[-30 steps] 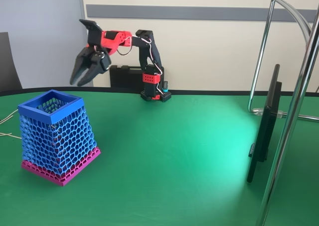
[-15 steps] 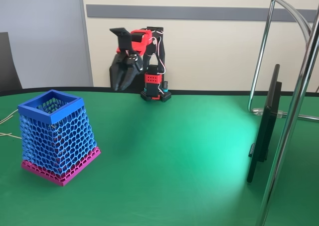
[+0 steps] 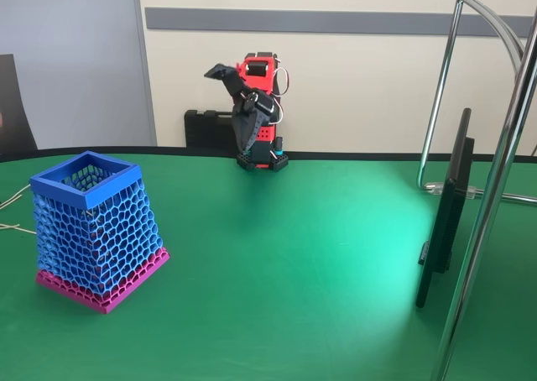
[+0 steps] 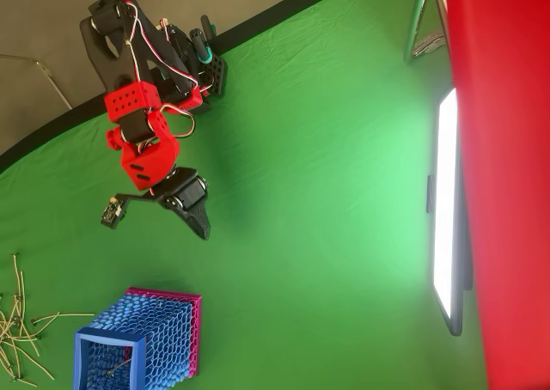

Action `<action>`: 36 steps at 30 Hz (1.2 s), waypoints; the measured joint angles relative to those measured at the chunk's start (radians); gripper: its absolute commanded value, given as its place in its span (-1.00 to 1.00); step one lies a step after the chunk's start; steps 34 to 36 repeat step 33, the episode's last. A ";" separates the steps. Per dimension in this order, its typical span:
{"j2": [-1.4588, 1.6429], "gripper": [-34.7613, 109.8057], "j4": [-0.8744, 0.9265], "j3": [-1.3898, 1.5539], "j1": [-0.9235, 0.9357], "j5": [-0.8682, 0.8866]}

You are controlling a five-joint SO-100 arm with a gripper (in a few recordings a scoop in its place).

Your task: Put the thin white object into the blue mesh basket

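In the fixed view the arm [image 3: 256, 112] is folding up over its base at the far edge of the table [image 3: 285, 263]; the gripper [image 3: 246, 138] is pointing down, its fingers looking drawn together with nothing visible between them; the basket [image 3: 92, 230] is standing upright well apart, at the left.

In the overhead view the gripper [image 4: 199, 222] is showing as one dark wedge, apparently closed and empty; the basket [image 4: 142, 343] is sitting at the bottom left, and a thin pale sliver, probably the strip [image 4: 118, 367], is lying inside it, though it is too small to be sure; loose wires [image 4: 17, 330] are lying just beside the basket.

If that sliver is the strip, little is at risk; if not, the arm is retreating with the job undone, and a fresh reach could be grabbing a wire by mistake or tipping the basket.
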 measured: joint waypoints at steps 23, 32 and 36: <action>0.772 -0.51 0.158 0.609 -0.080 0.491; 0.795 -0.51 0.206 0.609 -0.080 0.468; 0.795 -0.51 0.206 0.609 -0.080 0.468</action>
